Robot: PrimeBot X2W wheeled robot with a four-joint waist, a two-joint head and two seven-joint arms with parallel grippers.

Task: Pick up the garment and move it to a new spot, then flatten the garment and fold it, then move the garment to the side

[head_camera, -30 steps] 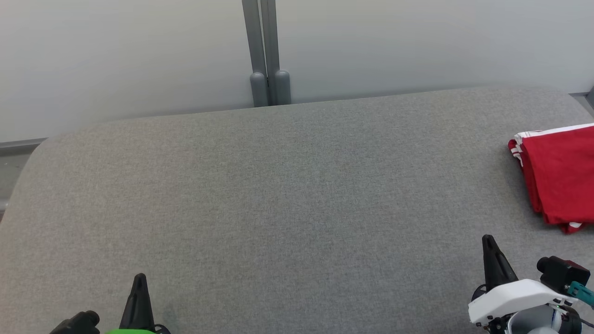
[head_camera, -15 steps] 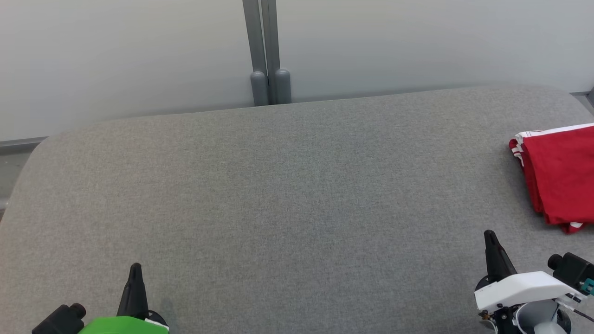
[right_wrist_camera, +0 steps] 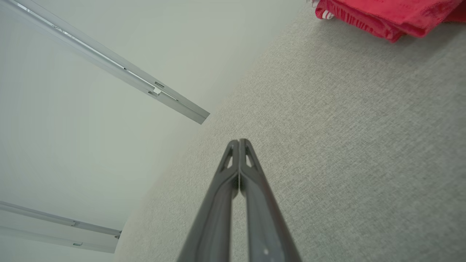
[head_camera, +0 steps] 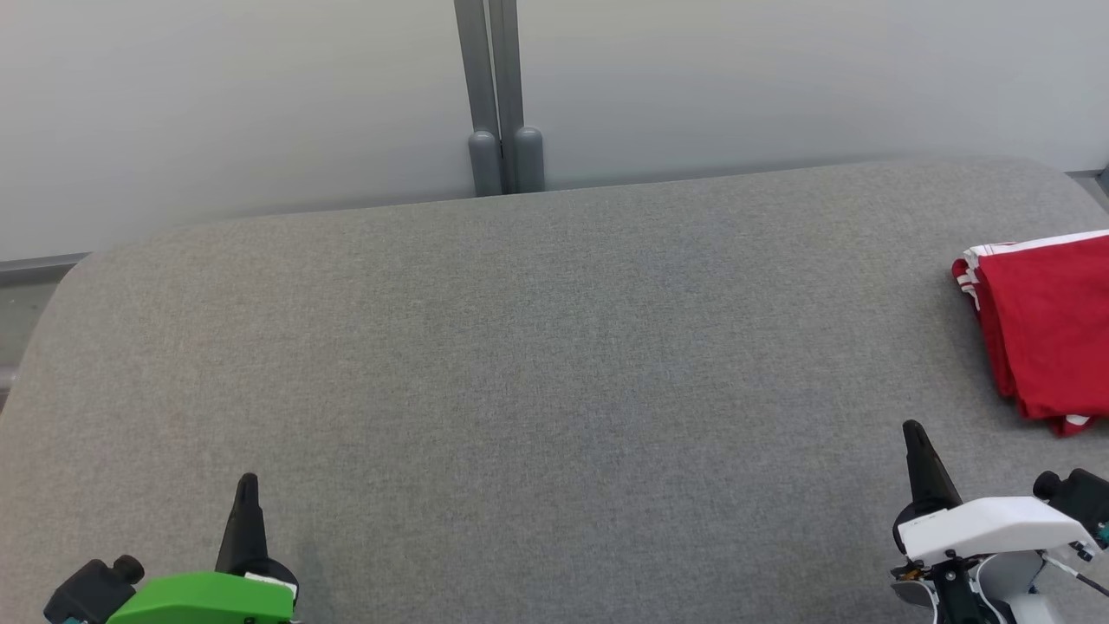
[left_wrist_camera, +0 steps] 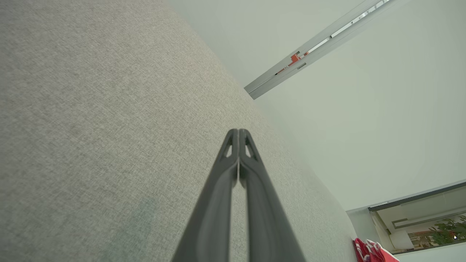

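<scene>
Red garment [head_camera: 1044, 329], folded, at three o'clock on grey tabletop [head_camera: 520, 347]. My left jaws, seven o'clock; right jaws, five o'clock: closed, empty.

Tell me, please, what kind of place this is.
Probably an indoor lab or test room rather than a home: a wide table covered in grey fabric, bare pale walls joined by a grey post, and one folded red garment at the table's right.
</scene>
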